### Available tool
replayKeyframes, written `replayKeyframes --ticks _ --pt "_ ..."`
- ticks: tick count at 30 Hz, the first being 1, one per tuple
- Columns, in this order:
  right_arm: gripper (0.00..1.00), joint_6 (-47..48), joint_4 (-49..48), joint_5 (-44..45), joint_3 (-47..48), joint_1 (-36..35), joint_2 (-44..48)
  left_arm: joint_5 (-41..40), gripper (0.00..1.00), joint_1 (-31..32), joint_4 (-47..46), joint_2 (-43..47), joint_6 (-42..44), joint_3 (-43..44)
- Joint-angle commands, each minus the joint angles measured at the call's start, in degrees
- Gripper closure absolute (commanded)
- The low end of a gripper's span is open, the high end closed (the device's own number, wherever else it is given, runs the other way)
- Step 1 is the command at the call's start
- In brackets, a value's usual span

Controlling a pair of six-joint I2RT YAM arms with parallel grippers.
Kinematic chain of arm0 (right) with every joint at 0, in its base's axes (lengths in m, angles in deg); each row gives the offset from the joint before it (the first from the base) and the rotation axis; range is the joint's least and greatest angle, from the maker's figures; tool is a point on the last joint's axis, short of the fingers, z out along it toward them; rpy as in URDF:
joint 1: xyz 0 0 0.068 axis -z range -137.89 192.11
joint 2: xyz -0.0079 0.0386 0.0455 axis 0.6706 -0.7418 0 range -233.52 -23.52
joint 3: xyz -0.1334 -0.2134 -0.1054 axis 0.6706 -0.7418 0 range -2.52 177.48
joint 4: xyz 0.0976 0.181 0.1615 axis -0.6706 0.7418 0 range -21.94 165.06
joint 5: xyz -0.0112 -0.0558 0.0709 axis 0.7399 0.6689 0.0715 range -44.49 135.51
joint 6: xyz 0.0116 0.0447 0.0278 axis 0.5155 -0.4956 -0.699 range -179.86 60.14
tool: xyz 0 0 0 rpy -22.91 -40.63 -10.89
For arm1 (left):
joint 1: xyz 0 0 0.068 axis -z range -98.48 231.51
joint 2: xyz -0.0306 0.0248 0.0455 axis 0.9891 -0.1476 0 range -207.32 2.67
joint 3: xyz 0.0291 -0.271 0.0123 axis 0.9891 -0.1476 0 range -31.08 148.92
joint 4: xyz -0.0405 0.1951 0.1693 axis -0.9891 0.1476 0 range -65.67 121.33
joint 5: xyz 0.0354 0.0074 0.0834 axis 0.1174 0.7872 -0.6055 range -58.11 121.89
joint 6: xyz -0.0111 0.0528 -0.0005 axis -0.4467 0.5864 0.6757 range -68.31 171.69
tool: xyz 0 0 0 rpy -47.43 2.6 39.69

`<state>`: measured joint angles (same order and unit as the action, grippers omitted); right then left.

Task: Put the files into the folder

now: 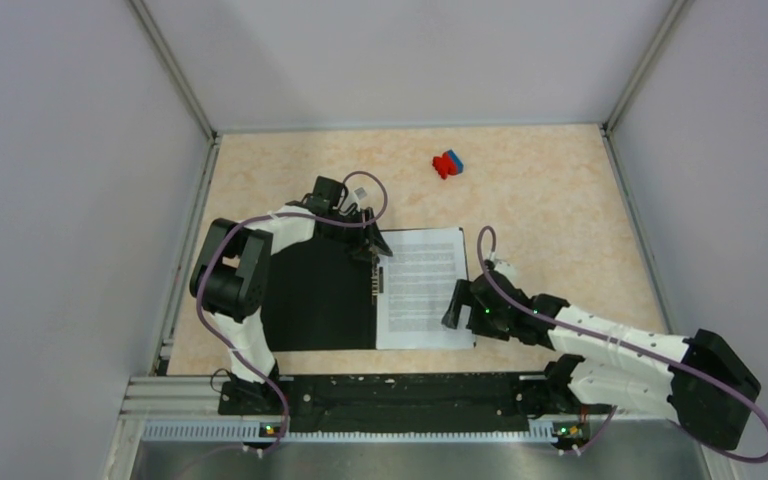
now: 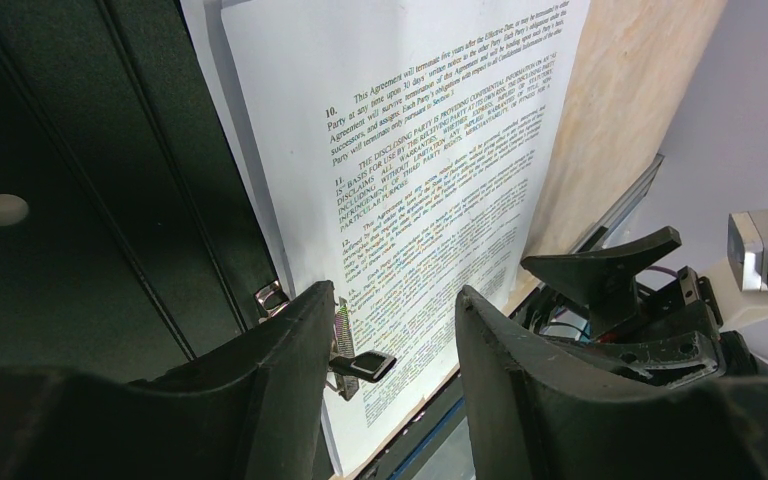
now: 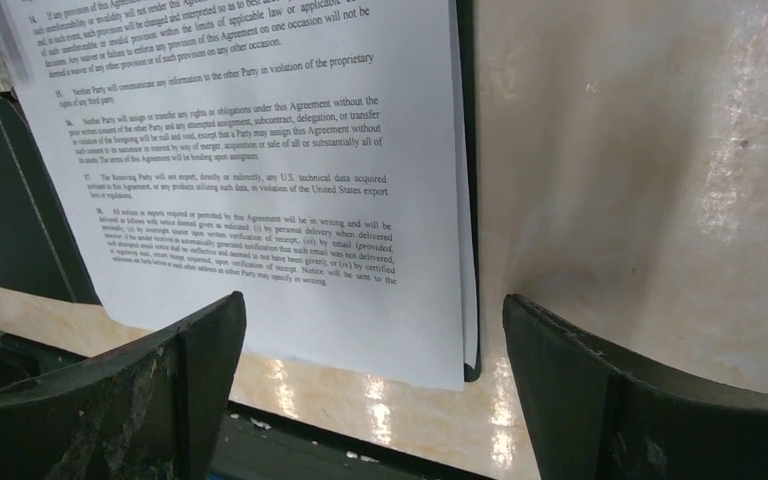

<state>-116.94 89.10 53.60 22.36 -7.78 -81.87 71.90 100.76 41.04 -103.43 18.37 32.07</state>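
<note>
Table top [image 1: 560, 200]: peach-beige with a faint marbled pattern, smooth and glossy.
Back wall [image 1: 410, 60]: plain pale grey panel, bare, rising from the table's far edge.
Left wall [image 1: 60, 200]: the same pale grey, plain.
Right wall [image 1: 730, 200]: the same pale grey, plain.
Corner strips [image 1: 172, 70]: thin silver metal strips where the side walls meet the back wall.
Near edge: a black plate [image 1: 410, 390] lies along it, with a ribbed silver rail [image 1: 380, 430] just in front.
Light: soft and even, with white glare [image 3: 660, 150] on the table in the right wrist view.
</note>
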Motion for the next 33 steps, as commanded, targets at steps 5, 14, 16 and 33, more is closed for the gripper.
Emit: replayKeyframes --ticks 5,14,16,33 --pt "0.01 -0.5 1.5 0.1 2.6 -3.1 0.3 0.3 0.47 0.3 -1.6 0.6 -0.2 0.3" --pt "0.01 -1.1 3.4 3.4 3.6 -4.2 0.3 0.2 0.47 0.2 -1.5 0.8 -0.1 0.1" --pt "0.01 -0.7 4.4 4.2 4.4 -4.2 0.8 0.2 0.47 0.2 -1.5 0.8 -0.2 0.1" --pt "0.01 -1.3 0.0 0.0 5.1 -5.2 -2.7 0.3 0.47 0.2 -1.6 0.8 -0.2 0.1"
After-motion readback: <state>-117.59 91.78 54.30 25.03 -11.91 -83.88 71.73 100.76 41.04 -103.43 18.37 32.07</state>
